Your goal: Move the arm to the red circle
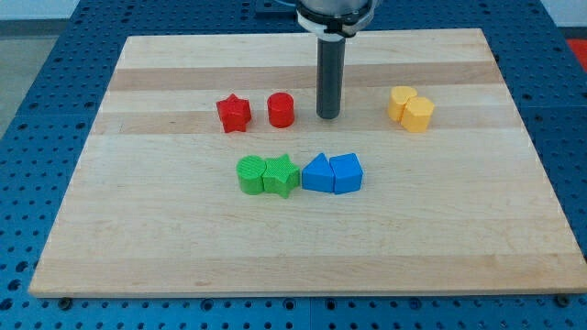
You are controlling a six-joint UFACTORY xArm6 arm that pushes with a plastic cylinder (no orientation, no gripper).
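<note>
The red circle block [281, 110] stands on the wooden board [183, 238] above the middle. My tip [328, 116] rests on the board a short way to the right of the red circle, with a small gap between them. A red star block [234, 114] sits to the left of the red circle.
A green circle block [250, 175] touches a green star block [282, 175] below the red blocks. Two blue blocks [317, 173] [347, 173] sit side by side to their right. Two yellow blocks [402, 103] [418, 115] touch at the view's right.
</note>
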